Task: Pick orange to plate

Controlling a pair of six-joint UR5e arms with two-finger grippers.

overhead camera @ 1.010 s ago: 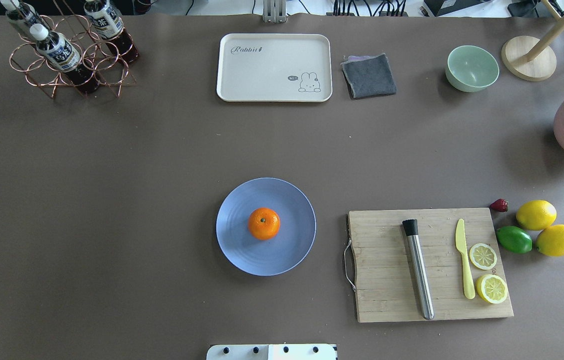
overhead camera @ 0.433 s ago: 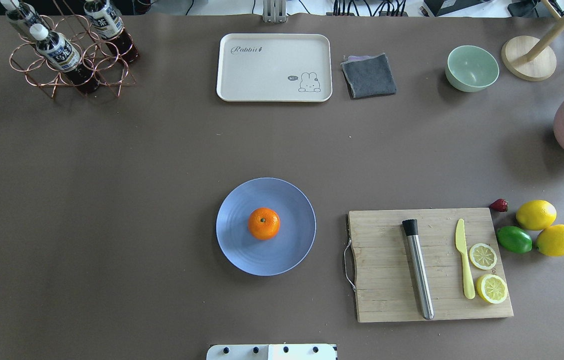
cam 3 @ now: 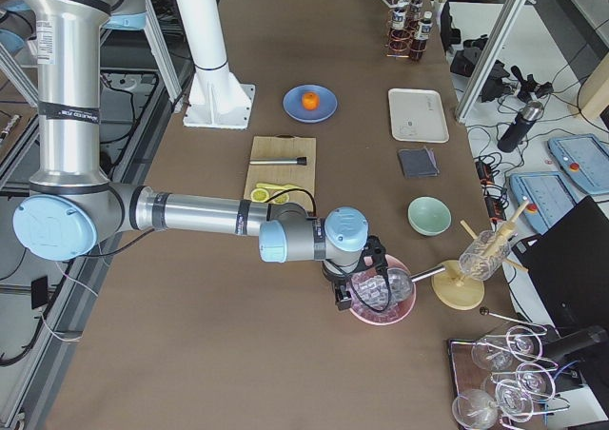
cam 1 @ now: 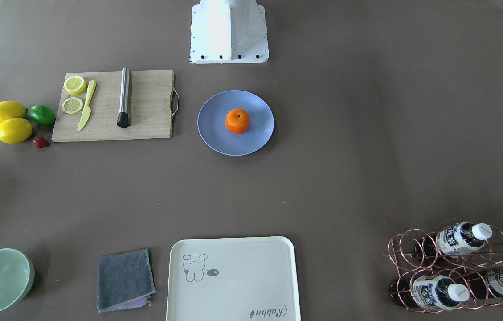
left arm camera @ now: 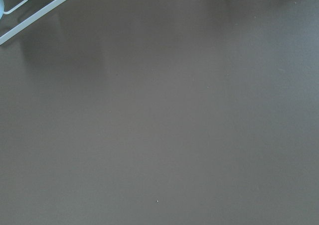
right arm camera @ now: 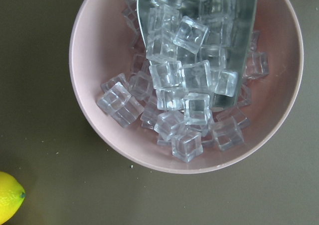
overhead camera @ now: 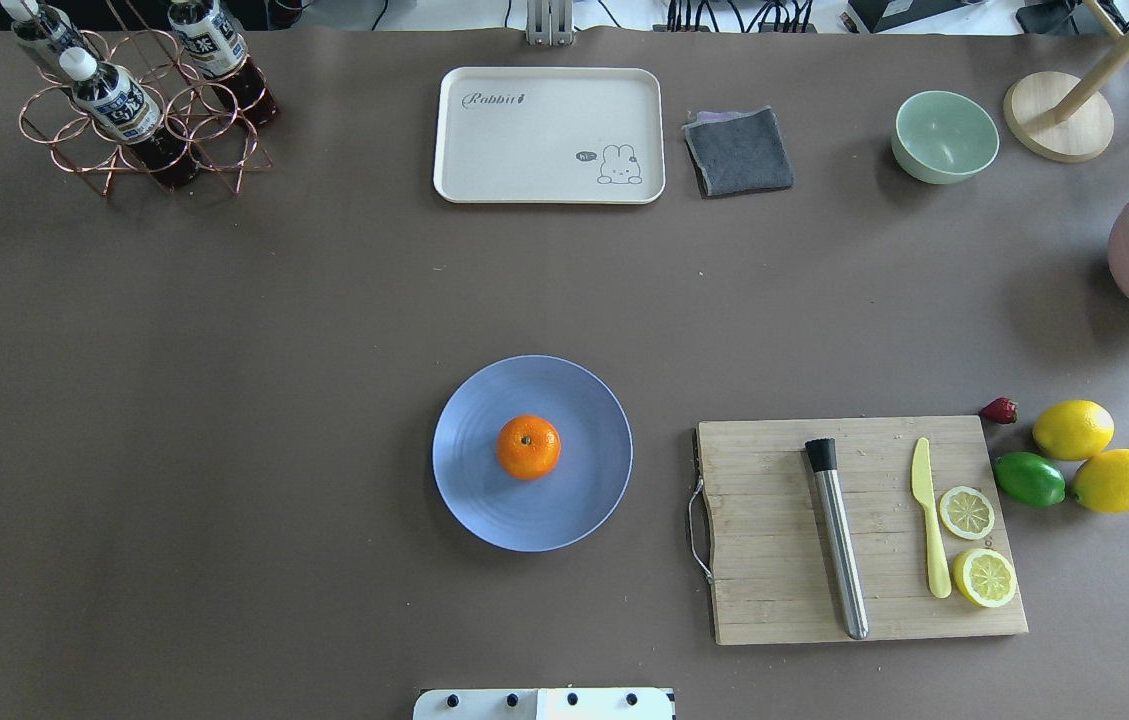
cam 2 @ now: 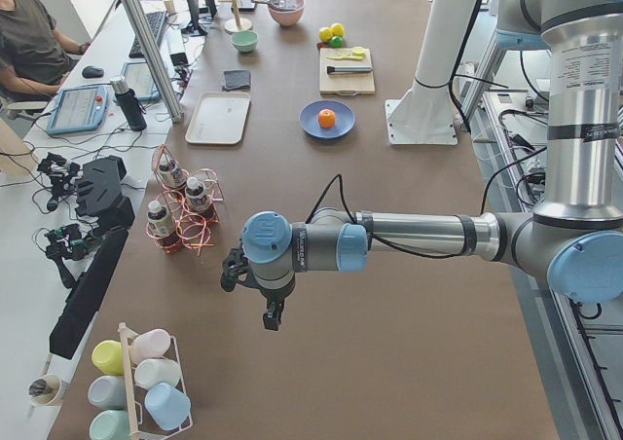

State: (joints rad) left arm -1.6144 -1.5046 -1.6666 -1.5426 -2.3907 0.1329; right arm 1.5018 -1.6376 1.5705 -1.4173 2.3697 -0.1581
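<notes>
Brown tabletop [overhead camera: 224, 400] all around; from overhead the orange [overhead camera: 528, 447] sits mid-plate [overhead camera: 484, 505], cutting board [overhead camera: 774, 540] at its 3 o'clock. Whether the left gripper [cam 2: 272, 321] or right gripper [cam 3: 340, 302] is parted, I cannot tell.

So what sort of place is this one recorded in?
Probably a robotics lab staged as a drinks-prep bench: the grey-and-blue left robot arm, a bamboo cutting board and a pink bowl of clear ice cubes.

Orange [overhead camera: 528, 447] on plate [overhead camera: 579, 510] (near centre)
</notes>
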